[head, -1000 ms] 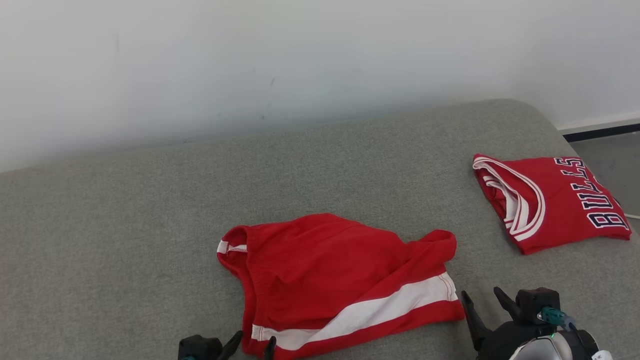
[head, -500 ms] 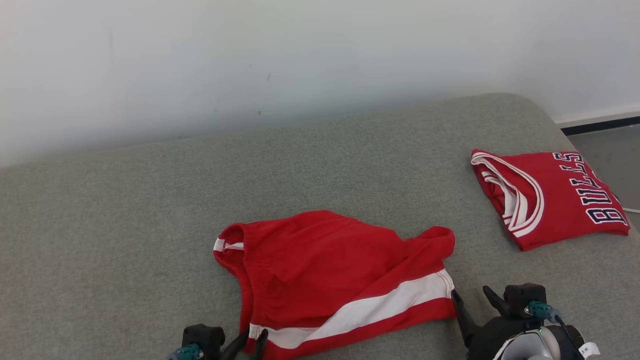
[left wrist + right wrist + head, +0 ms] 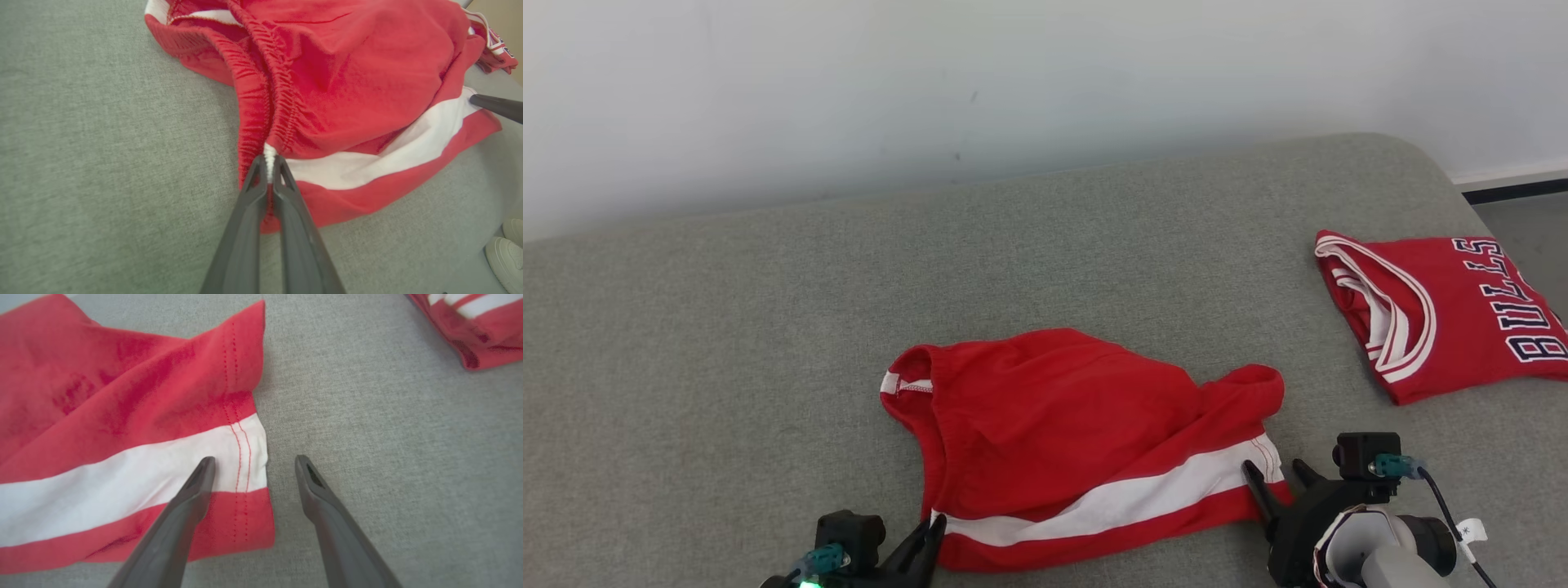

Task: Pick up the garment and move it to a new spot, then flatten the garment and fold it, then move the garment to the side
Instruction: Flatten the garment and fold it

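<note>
The garment [image 3: 1070, 441] is a pair of red shorts with a white side stripe, lying crumpled on the grey cushion. My left gripper [image 3: 934, 527] is shut on the garment's near left corner; in the left wrist view the garment [image 3: 347, 81] has its white waistband edge pinched in my left gripper [image 3: 269, 160]. My right gripper [image 3: 1276, 478] stands open at the near right hem. In the right wrist view my right gripper [image 3: 253, 461] straddles that hem of the garment [image 3: 122, 416], one finger [image 3: 192, 494] over the white stripe, the other over bare cushion.
A folded red jersey [image 3: 1445, 314] with dark lettering lies at the right end of the grey cushion [image 3: 768, 327]. A white wall rises behind. The cushion's right edge drops to the floor, where white shoes [image 3: 508, 249] stand.
My left gripper has shut on the garment's near left corner. My right gripper has moved left up to the right hem, still open. The camera has shifted slightly.
</note>
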`<state>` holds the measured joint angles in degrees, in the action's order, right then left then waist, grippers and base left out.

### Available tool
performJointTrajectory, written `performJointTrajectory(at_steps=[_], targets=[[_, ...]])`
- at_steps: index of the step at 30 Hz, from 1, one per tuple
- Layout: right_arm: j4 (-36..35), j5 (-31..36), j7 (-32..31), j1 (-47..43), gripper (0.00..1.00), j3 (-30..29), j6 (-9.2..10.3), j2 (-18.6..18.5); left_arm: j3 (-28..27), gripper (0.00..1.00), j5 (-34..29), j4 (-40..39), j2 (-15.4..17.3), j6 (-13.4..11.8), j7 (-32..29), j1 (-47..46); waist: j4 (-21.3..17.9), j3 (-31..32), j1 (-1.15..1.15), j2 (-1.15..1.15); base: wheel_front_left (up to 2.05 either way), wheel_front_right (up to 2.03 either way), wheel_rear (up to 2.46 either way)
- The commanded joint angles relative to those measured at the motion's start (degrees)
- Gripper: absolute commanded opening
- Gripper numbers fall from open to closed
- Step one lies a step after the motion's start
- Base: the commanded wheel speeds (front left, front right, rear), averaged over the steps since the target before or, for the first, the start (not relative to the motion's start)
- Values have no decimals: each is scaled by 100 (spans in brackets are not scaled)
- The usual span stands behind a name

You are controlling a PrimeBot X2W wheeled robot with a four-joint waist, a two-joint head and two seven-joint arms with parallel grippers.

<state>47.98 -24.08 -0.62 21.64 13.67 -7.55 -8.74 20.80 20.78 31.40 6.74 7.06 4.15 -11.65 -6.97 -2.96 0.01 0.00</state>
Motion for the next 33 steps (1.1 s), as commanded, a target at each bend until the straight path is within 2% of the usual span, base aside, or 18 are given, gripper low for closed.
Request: performJointTrajectory(at_steps=[1, 6, 10, 12, 13, 17, 21, 24, 28, 29, 32, 33], targets=[[94, -113, -94, 140, 100, 78, 15, 2, 4, 0, 21, 15, 37, -6, 39, -101, 69, -61, -1, 0, 0, 0, 0], [428, -262, -395, 334, 100, 279, 15, -11, 49, 0, 48, 49, 31, -2, 58, -147, 139, -105, -1, 0, 0, 0, 0], [647, -176, -389, 433, 100, 311, 15, 0, 82, 0, 62, 73, 20, -1, 85, -184, 161, -111, -1, 0, 0, 0, 0], [687, -170, -344, 460, 70, 336, 15, 33, 84, 0, 82, 75, 19, -11, 105, -188, 153, -112, -1, 0, 0, 0, 0], [702, -170, -330, 467, 62, 355, 15, 42, 82, 0, 90, 79, 21, -18, 112, -186, 143, -111, -1, 0, 0, 0, 0], [757, -161, -269, 493, 58, 387, 15, 37, 74, 0, 114, 88, 38, -41, 134, -179, 107, -107, -1, 0, 0, 0, 0], [756, -163, -121, 490, 46, 434, 15, 35, 71, 0, 144, 95, 58, -48, 152, -203, 78, -100, -1, 0, 0, 0, 0], [730, -233, -78, 465, 42, 506, 15, 58, 67, 0, 174, 105, 66, -74, 160, -210, 64, -95, -1, 0, 0, 0, 0], [641, -190, 59, 532, 22, 687, 15, -12, 73, 0, 204, 116, 89, -102, 155, -219, 64, -99, -1, 0, 0, 0, 0], [650, -177, 63, 555, 9, 707, 15, -20, 78, 0, 204, 117, 91, -101, 153, -215, 67, -97, -1, 0, 0, 0, 0], [655, -157, 109, 595, 6, 751, 15, -21, 89, 0, 217, 123, 91, -102, 154, -215, 76, -87, -1, 0, 0, 0, 0], [655, -167, 117, 602, 0, 769, 15, -9, 92, 0, 218, 124, 91, -105, 157, -213, 80, -79, -1, 0, 0, 0, 0]])
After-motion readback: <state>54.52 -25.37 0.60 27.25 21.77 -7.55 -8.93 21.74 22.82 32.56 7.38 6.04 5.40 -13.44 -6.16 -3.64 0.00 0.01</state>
